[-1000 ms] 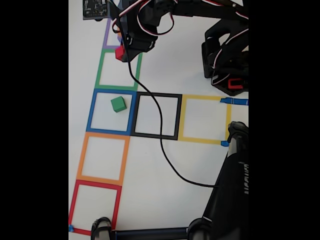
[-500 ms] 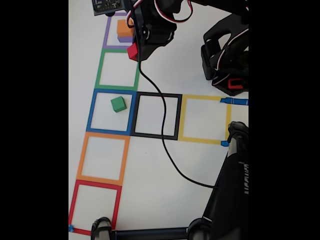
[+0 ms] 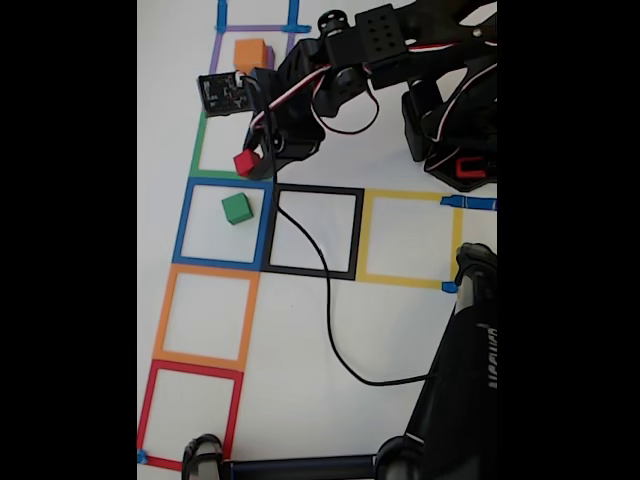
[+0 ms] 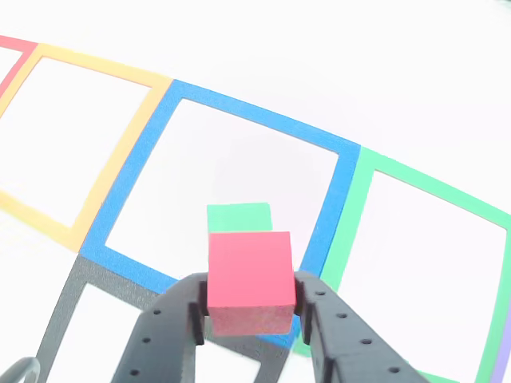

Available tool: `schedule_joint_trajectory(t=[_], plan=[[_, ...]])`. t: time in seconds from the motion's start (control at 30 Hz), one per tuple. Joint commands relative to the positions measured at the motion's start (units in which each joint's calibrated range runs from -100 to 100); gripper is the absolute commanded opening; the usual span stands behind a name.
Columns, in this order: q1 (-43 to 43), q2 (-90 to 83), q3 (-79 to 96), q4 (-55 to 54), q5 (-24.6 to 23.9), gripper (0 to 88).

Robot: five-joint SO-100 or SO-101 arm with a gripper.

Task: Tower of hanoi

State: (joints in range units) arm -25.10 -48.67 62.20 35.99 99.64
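Observation:
In the fixed view my gripper (image 3: 248, 165) is shut on the small red cube (image 3: 245, 162). It holds the cube above the lower right corner of the green tape square (image 3: 200, 150). The green cube (image 3: 237, 208) rests inside the blue tape square (image 3: 183, 225), just below the red one. Farther up, the orange cube (image 3: 250, 54) sits in the purple tape square; a purple edge shows at its right side. In the other view the red cube (image 4: 249, 275) sits between both fingers (image 4: 172, 335) of the gripper (image 4: 251, 305), with the green cube (image 4: 238, 217) right behind it.
Black (image 3: 355, 235), yellow (image 3: 368, 235), orange (image 3: 165, 315) and red (image 3: 148, 410) tape squares lie on the white table. A black cable (image 3: 328, 300) runs across the black square. The arm's base (image 3: 455, 110) stands at the upper right, and a dark stand (image 3: 460, 380) at the lower right.
The gripper has carried the red cube down the fixed view, from beside the purple square to the green square's lower corner, close to the green cube. The orange cube is now uncovered.

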Motion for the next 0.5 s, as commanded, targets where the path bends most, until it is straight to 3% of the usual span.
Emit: schedule_joint_trajectory(t=[0.0, 0.23, 0.47], plan=[[-1.07, 4.71, 5.62, -18.5, 0.36, 4.6], [-0.88, 15.53, 12.26, -39.8, 0.36, 4.7], [-0.59, 24.0, 12.8, -50.0, 0.36, 4.8]])
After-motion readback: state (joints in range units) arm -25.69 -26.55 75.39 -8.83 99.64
